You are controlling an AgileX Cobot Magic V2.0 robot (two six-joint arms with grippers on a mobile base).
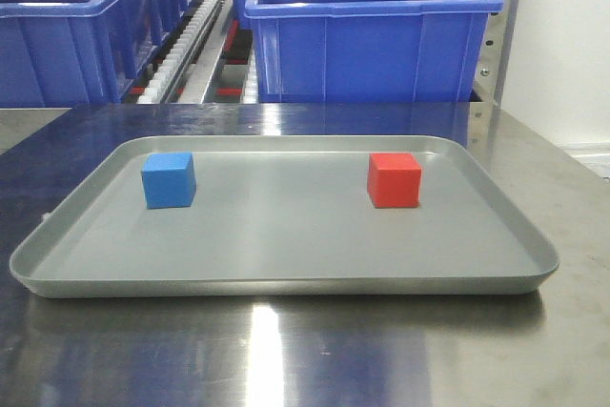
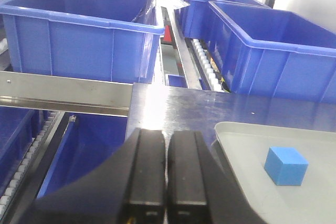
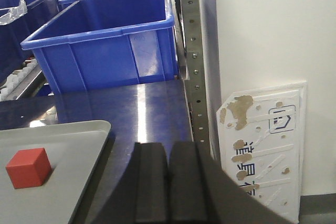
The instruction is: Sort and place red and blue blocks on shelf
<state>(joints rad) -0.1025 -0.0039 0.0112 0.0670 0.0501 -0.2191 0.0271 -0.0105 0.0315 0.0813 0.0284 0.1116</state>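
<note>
The blue block (image 1: 169, 179) and the red block (image 1: 394, 179) are seen flat on the grey tray (image 1: 286, 285), blue at the left and red at the right, well apart. Both are judged light, rigid and matte, and best taken across opposite side faces. As cubes, no long axis is offered; one face is turned roughly forward. The tray is carried by the desk (image 1: 286, 359), before the shelf (image 3: 191, 51). The left end effector (image 2: 166, 182) and the right end effector (image 3: 168, 182) are pressed closed, empty.

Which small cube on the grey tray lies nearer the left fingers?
The light blue matte cube; the bright red matte cube lies across the shallow grey tray.
</note>
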